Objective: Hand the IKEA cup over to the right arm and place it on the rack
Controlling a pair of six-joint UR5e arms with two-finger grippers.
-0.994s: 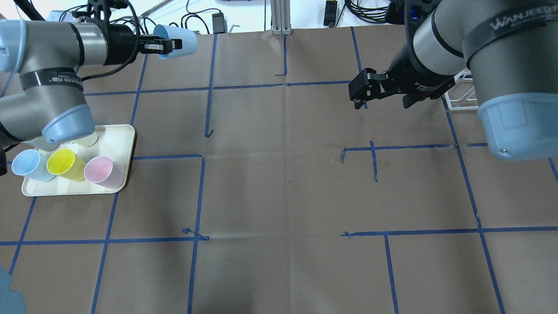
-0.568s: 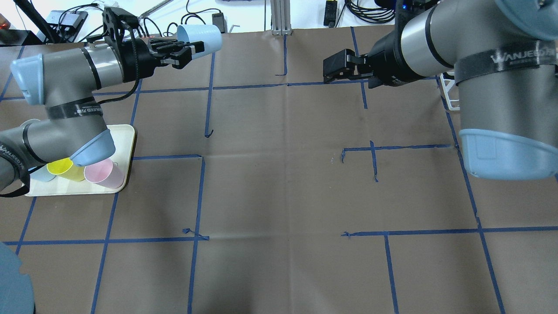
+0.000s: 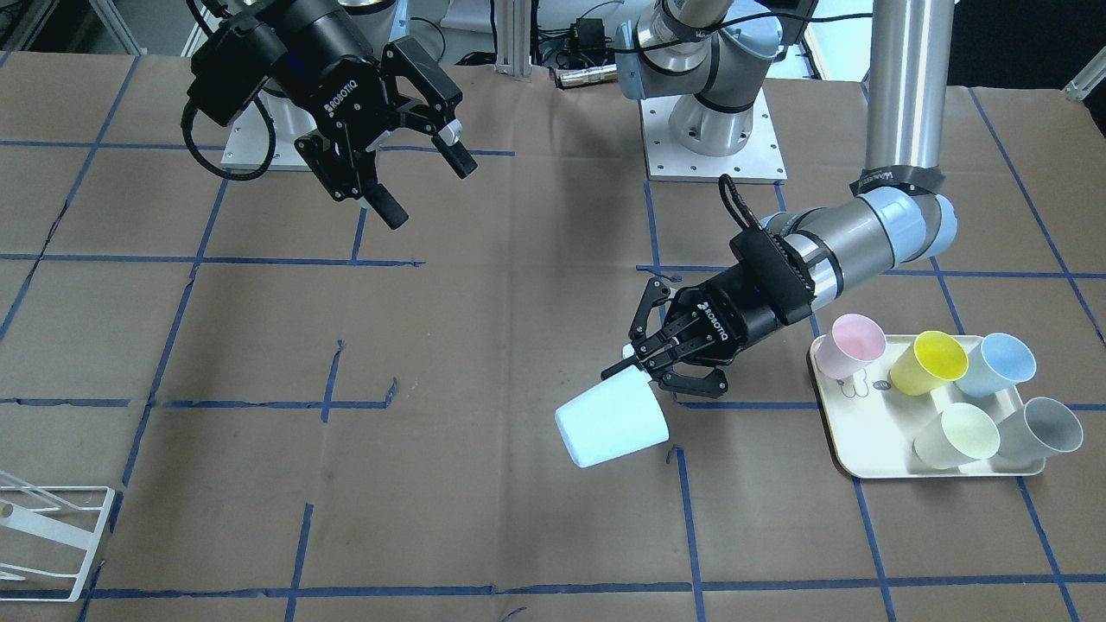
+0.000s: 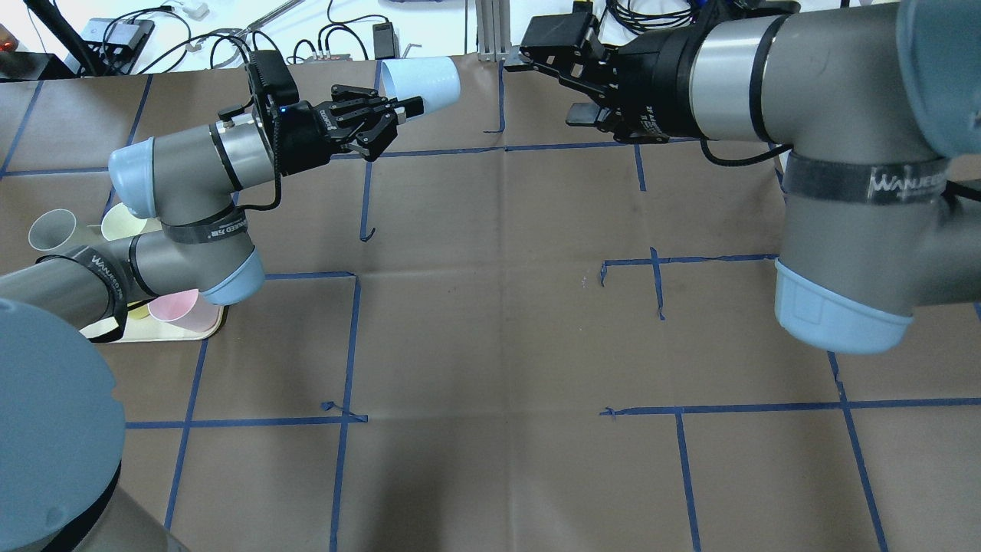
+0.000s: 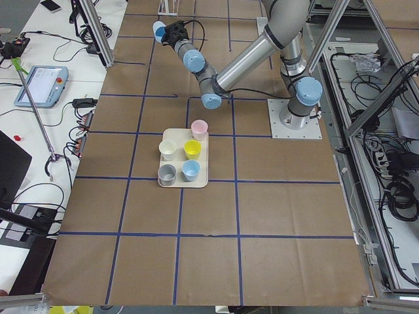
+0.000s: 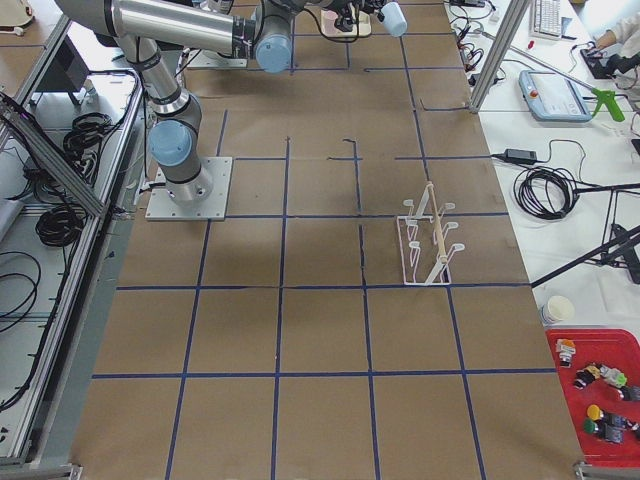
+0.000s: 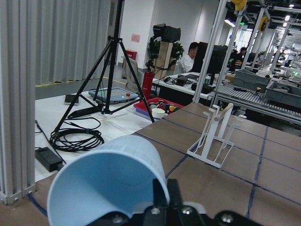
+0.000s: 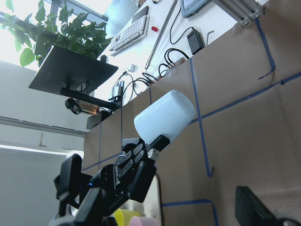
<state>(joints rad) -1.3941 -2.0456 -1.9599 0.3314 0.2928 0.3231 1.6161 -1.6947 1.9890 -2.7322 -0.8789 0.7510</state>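
Arms swung closer; skeletal black left gripper (image 3: 644,376) pinches pale-blue plastic cup (image 3: 612,422) by its rim, wide-open blocky black right gripper (image 3: 429,194) should straddle the free base squarely.

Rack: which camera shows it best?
Exterior right: the whole rack stands unobstructed on the table. Left wrist shows it whole too, from a low angle. Front-facing catches only a corner at the edge; exterior left a sliver; overhead and right wrist none.

Silver-grey arms (image 4: 828,69), pale-blue joint caps (image 4: 839,322).
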